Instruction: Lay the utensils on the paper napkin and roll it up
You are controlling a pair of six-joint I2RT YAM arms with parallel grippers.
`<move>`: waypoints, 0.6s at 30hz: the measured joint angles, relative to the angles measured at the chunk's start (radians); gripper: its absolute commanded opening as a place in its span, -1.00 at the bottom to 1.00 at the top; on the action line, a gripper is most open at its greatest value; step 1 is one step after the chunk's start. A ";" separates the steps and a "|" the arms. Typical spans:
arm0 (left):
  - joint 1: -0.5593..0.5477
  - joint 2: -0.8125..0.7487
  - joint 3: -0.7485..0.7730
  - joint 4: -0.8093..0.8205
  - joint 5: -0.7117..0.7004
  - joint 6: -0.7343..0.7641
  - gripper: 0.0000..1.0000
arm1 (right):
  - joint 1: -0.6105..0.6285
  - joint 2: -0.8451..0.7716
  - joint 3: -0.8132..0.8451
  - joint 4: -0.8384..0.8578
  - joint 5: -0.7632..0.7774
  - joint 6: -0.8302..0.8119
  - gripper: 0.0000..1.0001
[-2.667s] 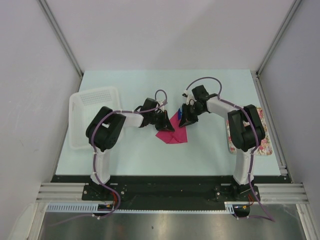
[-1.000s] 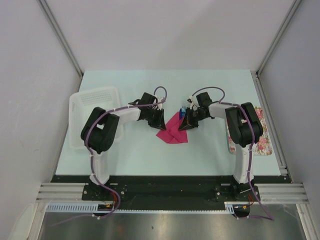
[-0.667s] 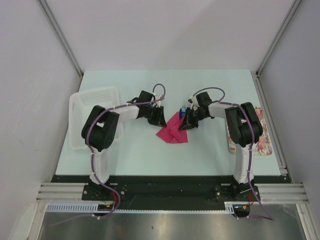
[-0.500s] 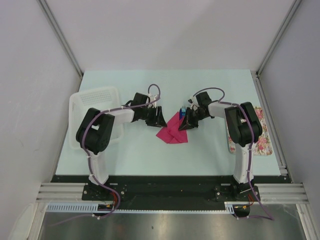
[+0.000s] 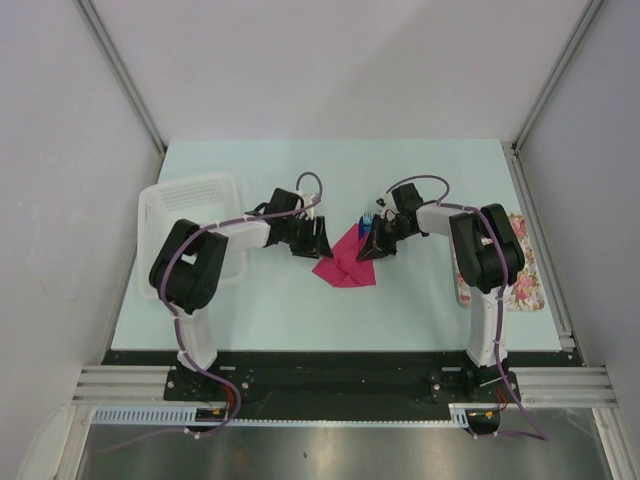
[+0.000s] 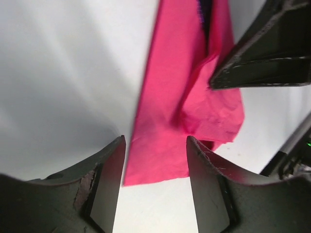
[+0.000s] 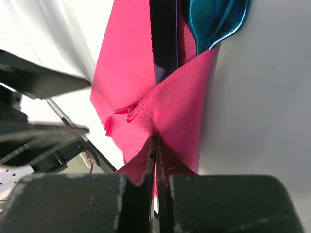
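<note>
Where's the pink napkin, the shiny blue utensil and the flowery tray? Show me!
pink napkin (image 5: 345, 268), top view, on its flat near part.
shiny blue utensil (image 7: 214, 22), right wrist view, on its rounded end sticking out past the napkin's fold.
flowery tray (image 5: 530, 280), top view, on its bare right edge.

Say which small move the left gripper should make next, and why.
Probably ease the open left gripper over the free edge of the paper napkin and close; the right gripper pinches a fold over the utensils, but this side lies loose.

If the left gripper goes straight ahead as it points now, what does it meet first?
Probably the thin magenta-pink paper napkin, lying just ahead between the open fingers of the left gripper.
</note>
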 measured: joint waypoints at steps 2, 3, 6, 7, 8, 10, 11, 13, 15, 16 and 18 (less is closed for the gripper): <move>0.007 -0.019 -0.006 -0.027 -0.037 0.017 0.18 | 0.000 0.000 0.000 0.000 0.000 0.000 -0.97; 0.010 -0.028 -0.011 -0.038 -0.051 0.025 0.17 | 0.000 0.000 0.000 0.000 0.000 0.000 -0.97; 0.011 -0.034 -0.019 -0.056 -0.054 0.032 0.16 | 0.000 0.002 0.002 -0.001 -0.001 0.000 -0.96; 0.009 -0.034 -0.019 -0.058 -0.051 0.033 0.13 | 0.000 0.002 0.002 -0.001 -0.001 0.000 -0.97; 0.006 -0.034 -0.019 -0.060 -0.045 0.034 0.10 | 0.000 0.002 0.002 -0.002 -0.001 0.000 -0.96; -0.002 -0.030 -0.022 -0.060 -0.024 0.032 0.01 | 0.000 0.002 0.002 -0.002 -0.001 0.000 -0.97; -0.006 -0.026 -0.022 -0.060 -0.014 0.033 -0.02 | 0.000 0.002 0.002 -0.002 -0.001 0.000 -0.97; -0.013 -0.016 -0.022 -0.056 0.008 0.032 -0.19 | 0.000 0.002 0.002 -0.002 -0.001 0.000 -0.97; -0.016 -0.009 -0.021 -0.055 0.022 0.033 -0.37 | 0.000 0.002 0.002 -0.002 -0.001 0.000 -0.97; -0.018 -0.003 -0.019 -0.056 0.024 0.033 -0.56 | 0.000 0.002 0.002 -0.002 -0.001 0.000 -0.97; -0.017 0.006 -0.013 -0.062 0.021 0.034 -0.73 | -0.001 0.002 0.002 -0.002 -0.002 0.000 -0.97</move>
